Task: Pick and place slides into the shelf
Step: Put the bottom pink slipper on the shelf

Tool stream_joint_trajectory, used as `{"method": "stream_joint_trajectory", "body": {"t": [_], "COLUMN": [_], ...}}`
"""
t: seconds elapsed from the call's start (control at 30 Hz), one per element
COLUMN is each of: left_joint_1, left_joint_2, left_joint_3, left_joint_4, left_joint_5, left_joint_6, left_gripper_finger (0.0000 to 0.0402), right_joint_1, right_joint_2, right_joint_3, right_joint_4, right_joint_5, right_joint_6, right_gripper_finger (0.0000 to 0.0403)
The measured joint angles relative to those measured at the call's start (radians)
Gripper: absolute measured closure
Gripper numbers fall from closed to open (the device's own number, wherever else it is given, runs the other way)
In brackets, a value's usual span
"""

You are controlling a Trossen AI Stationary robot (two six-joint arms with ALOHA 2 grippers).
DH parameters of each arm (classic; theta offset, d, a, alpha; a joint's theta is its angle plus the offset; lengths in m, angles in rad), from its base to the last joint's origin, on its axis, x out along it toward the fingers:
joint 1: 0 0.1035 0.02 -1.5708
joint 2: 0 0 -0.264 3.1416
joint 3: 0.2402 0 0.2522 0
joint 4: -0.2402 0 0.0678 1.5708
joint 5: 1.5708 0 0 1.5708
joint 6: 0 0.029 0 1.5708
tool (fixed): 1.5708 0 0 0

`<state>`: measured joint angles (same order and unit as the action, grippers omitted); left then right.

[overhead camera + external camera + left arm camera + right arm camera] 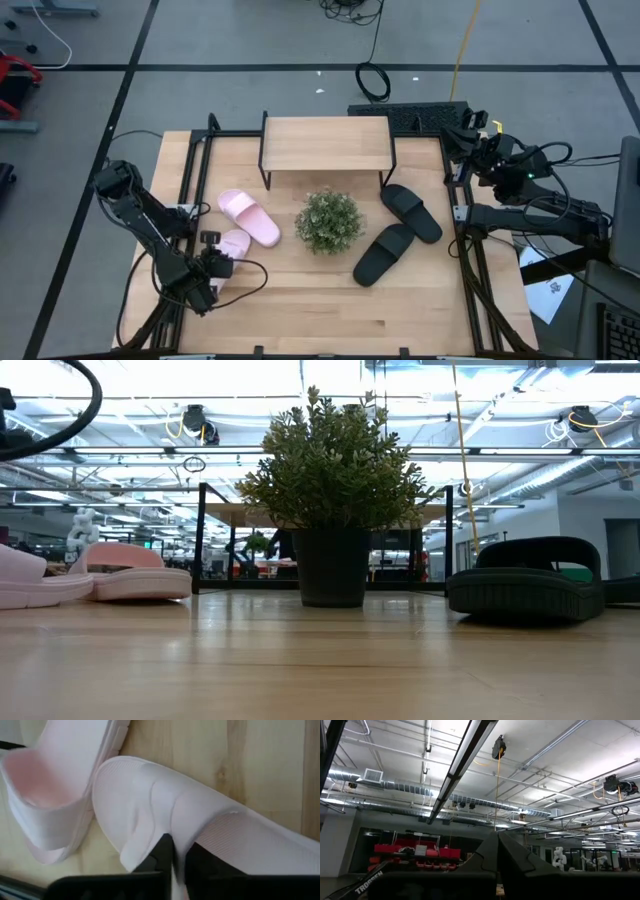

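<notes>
Four slides lie on the desk: two light pink slides [248, 217] near its left edge, two black slides [398, 235] toward the right, a small potted green plant [328, 221] between the pairs. The left wrist view shows the left gripper [178, 857] clenched on the nearer pink slide's strap [150, 810]. At the back edge stands the low wooden-topped shelf [325, 143]. Off the right edge, the right gripper [468, 128] is closed and raised.

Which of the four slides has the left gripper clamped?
The pink slide nearest the table's front-left: left gripper is shut on its strap. The other pink slide and both black slides lie untouched.
</notes>
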<state>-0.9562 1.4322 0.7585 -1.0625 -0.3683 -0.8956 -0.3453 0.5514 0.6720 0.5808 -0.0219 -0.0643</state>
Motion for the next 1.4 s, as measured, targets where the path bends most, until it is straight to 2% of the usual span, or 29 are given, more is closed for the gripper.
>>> {"method": "stream_joint_trajectory", "body": {"t": [0.23,0.4,0.57,0.8,1.0,1.2,1.3,1.4], "left_joint_1": [0.006,0.025,0.045,0.049,0.072,0.231,0.326,0.411], "left_joint_2": [-0.001,-0.002,-0.001,-0.001,-0.012,-0.013,-0.013,-0.013], "left_joint_3": [-0.037,0.006,0.124,0.377,0.561,0.676,0.738,0.795], "left_joint_4": [0.047,-0.009,-0.208,-0.483,-0.502,-0.510,-0.507,-0.509], "left_joint_5": [0.044,0.085,0.114,0.102,-0.022,-0.194,-0.241,-0.337], "left_joint_6": [-0.066,-0.129,-0.247,-0.332,-0.317,-0.243,-0.143,0.034], "left_gripper_finger": [0.0386,0.0396,0.0398,0.0399,0.0400,0.0401,0.0401,0.0401], "right_joint_1": [0.000,0.000,0.000,0.000,0.000,0.000,0.000,0.000], "right_joint_2": [0.000,0.000,0.000,0.000,0.000,0.000,0.000,0.000], "right_joint_3": [0.000,0.000,0.000,0.000,0.000,0.000,0.000,0.000], "right_joint_4": [0.001,0.001,0.001,0.002,0.002,0.001,0.001,0.001], "right_joint_5": [0.000,0.000,0.006,0.027,0.026,0.026,0.025,0.022], "right_joint_6": [0.035,0.053,0.053,0.048,0.046,0.045,0.046,0.051], "right_gripper_finger": [0.0403,0.0403,0.0403,0.0403,0.0403,0.0403,0.0403,0.0403]}}
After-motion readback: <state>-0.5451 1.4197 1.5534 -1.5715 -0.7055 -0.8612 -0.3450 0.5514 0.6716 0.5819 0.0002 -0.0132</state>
